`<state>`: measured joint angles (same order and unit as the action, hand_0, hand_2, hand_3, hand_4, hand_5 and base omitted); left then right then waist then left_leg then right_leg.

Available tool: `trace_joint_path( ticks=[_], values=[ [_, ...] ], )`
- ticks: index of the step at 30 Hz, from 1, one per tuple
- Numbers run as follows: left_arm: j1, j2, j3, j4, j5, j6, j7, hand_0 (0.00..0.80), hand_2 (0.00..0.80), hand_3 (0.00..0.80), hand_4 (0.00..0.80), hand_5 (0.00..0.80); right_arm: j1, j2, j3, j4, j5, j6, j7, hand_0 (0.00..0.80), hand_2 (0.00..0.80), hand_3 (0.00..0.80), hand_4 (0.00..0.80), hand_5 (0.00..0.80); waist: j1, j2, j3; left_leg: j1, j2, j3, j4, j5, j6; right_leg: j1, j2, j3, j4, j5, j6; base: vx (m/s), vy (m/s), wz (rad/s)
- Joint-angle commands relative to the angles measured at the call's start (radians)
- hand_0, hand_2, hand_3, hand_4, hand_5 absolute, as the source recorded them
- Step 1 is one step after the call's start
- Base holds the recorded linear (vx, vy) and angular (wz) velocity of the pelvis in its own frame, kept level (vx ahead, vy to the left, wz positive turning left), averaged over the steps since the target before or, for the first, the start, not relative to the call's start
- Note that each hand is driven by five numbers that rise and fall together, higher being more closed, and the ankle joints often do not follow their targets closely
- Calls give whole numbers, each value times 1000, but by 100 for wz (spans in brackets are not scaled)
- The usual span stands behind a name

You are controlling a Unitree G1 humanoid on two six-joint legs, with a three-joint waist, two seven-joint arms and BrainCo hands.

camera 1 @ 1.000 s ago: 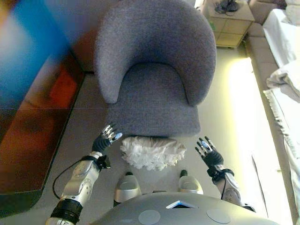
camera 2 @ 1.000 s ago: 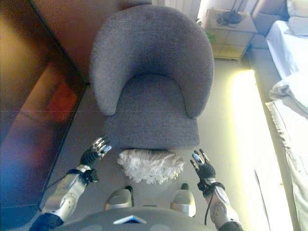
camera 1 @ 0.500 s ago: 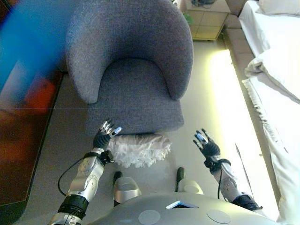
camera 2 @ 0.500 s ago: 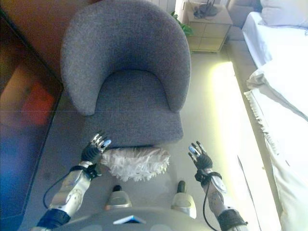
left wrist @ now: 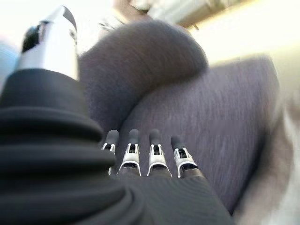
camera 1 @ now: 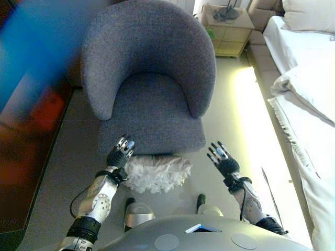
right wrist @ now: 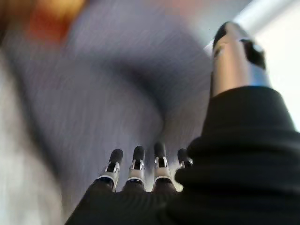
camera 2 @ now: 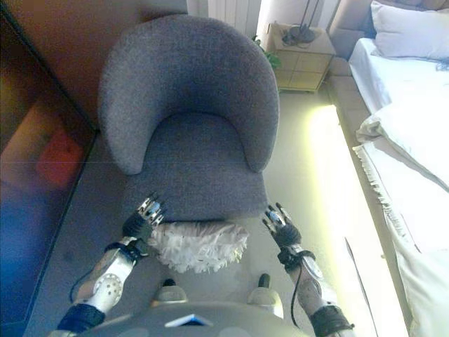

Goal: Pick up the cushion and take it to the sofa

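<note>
A white fluffy cushion (camera 1: 156, 172) lies on the floor against the front of a grey tub armchair (camera 1: 152, 89), and shows in the right eye view (camera 2: 198, 246) too. My left hand (camera 1: 120, 154) is open, fingers straight, at the cushion's left end; I cannot tell whether it touches. My right hand (camera 1: 222, 159) is open and empty, a hand's width to the right of the cushion. Both wrist views show straight fingers (left wrist: 150, 154) (right wrist: 136, 171) with the grey chair beyond them.
A bed with white bedding (camera 1: 306, 89) runs along the right side. A small wooden bedside cabinet (camera 1: 226, 26) stands behind the armchair. A dark low cabinet (camera 1: 26, 146) lines the left side. Open floor (camera 1: 241, 104) lies between chair and bed.
The camera has shifted, so the whole scene moved. My right hand has risen a little beside the cushion's right end. My left hand stays at its left end. The cushion has not moved.
</note>
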<state>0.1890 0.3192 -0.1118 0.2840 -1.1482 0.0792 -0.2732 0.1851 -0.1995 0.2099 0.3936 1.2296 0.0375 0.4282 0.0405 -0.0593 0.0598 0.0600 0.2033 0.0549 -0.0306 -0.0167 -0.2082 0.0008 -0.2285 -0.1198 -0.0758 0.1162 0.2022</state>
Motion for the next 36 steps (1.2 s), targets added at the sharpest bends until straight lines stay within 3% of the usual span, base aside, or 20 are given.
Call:
trace_joint_path(
  ticks=[1, 4, 10, 16, 25, 27, 28, 30, 31, 33, 36],
  values=[
    [-47, -64, 16, -14, -288, 141, -335, 0, 0, 0, 0, 0, -36, 39, -40, -85, 298, 124, 377, 0, 0, 0, 0, 0, -10, 18, -23, -109, -48, 12, 27, 33, 101, 22, -78, -57, 93, -69, 46, 0, 0, 0],
    [-53, -89, -5, -25, -313, 110, -378, 0, 0, 0, 0, 0, -77, 72, -50, -47, 277, 155, 356, 0, 0, 0, 0, 0, -9, 26, -32, -102, -43, 18, 9, 37, 98, 30, -73, -56, 82, -77, 51, 7, 10, 0],
    [-32, -108, 53, -15, -276, 145, -430, 0, 0, 0, 0, 0, -28, 58, -69, -53, 205, 180, 421, 0, 0, 0, 0, 0, -12, 23, -48, -112, -33, 22, 3, 46, 93, 32, -55, -46, 86, -104, 37, 4, -4, -7],
    [-28, -120, 42, -23, -259, 148, -425, 0, 0, 0, 0, 0, -16, 52, -54, -61, 151, 163, 378, 0, 0, 0, 0, 0, -6, 26, -58, -104, -28, 20, -35, 73, 79, 59, -39, -70, 51, -100, 25, 11, -4, 0],
    [-20, -93, 28, -24, -194, 127, -394, 0, 0, 0, 0, 0, -3, 31, -32, -76, 135, 149, 353, 0, 0, 0, 0, 0, -3, 26, -51, -118, -26, 15, -18, 73, 78, 58, -49, -71, 72, -114, 28, 9, 1, 2],
    [-13, -56, 24, -2, -20, -7, -278, 0, 0, 0, 0, 0, 4, 18, -32, -76, 89, 121, 309, 0, 0, 0, 0, 0, -5, 26, -48, -123, -21, 19, 5, 67, 76, 56, -54, -69, 87, -120, 30, 53, 1, 0],
    [-13, -31, 19, 17, 145, -118, -151, 0, 0, 0, 0, 0, 7, 7, -27, -73, 14, 77, 238, 0, 0, 0, 0, 0, -6, 26, -41, -122, -18, 20, 19, 64, 74, 59, -56, -68, 95, -123, 31, 56, -7, -1],
    [-26, 27, 5, 48, 432, -257, 20, 0, 0, 0, 0, 0, 4, -28, -19, -54, -184, -37, 61, 0, 0, 0, 0, 0, -7, 26, -35, -136, -13, 18, 39, 65, 71, 53, -59, -67, 103, -121, 30, 48, -19, -1],
    [-32, 58, -2, 52, 523, -278, 122, 0, 0, 0, 0, 0, -3, -57, -16, -39, -325, -93, -51, 0, 0, 0, 0, 0, -7, 25, -29, -142, -9, 19, 47, 68, 67, 52, -59, -68, 106, -121, 29, 42, -25, -1],
    [-34, 81, 9, 48, 522, -253, 212, 0, 0, 0, 0, 0, -7, -103, -12, -30, -464, -140, -145, 0, 0, 0, 0, 0, -5, 23, -14, -159, -2, 17, 68, 68, 62, 45, -58, -67, 115, -126, 26, 17, -42, 1],
    [-58, 91, 1, 100, 611, -274, 332, 0, 0, 0, 0, 0, -42, -143, 10, -9, -534, -183, -222, 0, 0, 0, 0, 0, 1, 16, 28, -225, 14, -7, 141, 61, 47, 9, -52, -56, 136, -129, 14, -50, -94, 2]
  ],
)
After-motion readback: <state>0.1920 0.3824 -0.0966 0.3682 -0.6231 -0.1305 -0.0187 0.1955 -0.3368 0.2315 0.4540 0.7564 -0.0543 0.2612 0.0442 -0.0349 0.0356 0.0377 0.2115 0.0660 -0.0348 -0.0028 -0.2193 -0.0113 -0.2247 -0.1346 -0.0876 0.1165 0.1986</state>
